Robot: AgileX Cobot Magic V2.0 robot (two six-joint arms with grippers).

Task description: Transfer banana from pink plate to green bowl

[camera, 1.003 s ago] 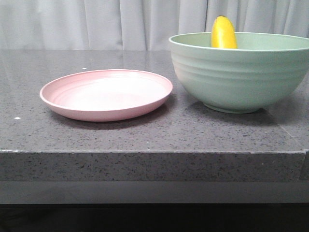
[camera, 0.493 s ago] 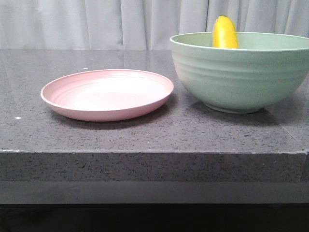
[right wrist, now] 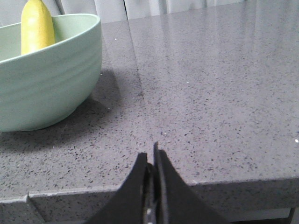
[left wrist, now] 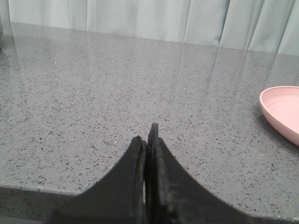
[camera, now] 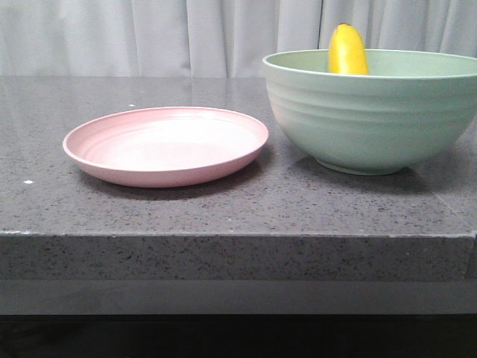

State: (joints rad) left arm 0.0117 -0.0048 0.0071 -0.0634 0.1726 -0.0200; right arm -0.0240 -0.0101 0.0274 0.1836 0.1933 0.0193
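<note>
- Left gripper: black jaws pressed together with nothing between them, parked low near the front edge of the counter, well off to the side of the plate.
- Right gripper: same deal, jaws clenched on nothing, sitting near the counter edge, apart from the bowl.
- The smooth bright yellow curved banana is inside the big deep pale mint-green ridged bowl, leaning against the far wall with its rounded end poking up over the rim. The rest of it is hidden by the bowl wall.
- The shallow round pale pink matte plate has nothing on it, and it sits just beside the bowl without touching, as far as I can tell.
- So I'd call the transfer basically done: fruit in the bowl, plate bare, both arms backed off. Nothing obvious left to do.
- Surface is a dark grey speckled stone countertop, glossy enough to show reflections, with a thick squared front edge.
- Behind it all hangs a pale grey-white pleated curtain.
</note>
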